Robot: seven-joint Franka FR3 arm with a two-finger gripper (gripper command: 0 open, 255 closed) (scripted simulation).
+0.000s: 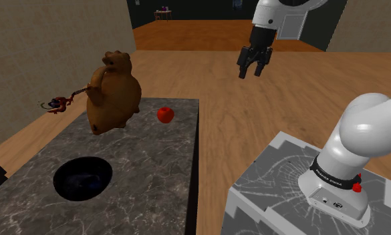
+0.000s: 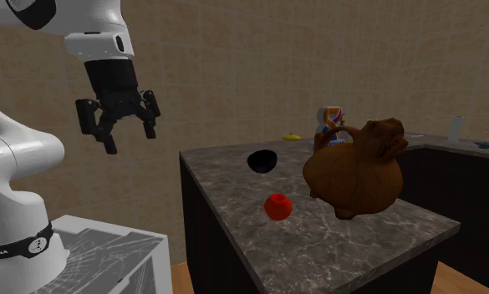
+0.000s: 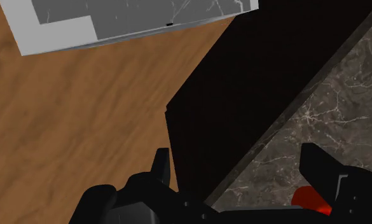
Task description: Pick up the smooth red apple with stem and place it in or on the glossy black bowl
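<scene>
Hand [image 1: 252, 72] open wide, empty, high beyond surface's [image 1: 154, 160] long edge; apple [image 1: 164, 114] lies lower, inside that edge, near end corner.

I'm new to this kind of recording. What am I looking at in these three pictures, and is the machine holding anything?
It is a white robot arm on a box-like stand, ending in a black two-finger gripper. The shoulder view looks down from beside the stand. The second exterior view looks from elsewhere in the room, along the counter. The wrist view comes from a camera on the hand, so its two fingers poke in at the bottom edge. On the dark stone-patterned counter are a red apple, a black bowl and a large brown animal-shaped jug. The apple and bowl lie well apart. The gripper is open, up in the air beside the counter, and holds nothing.
</scene>
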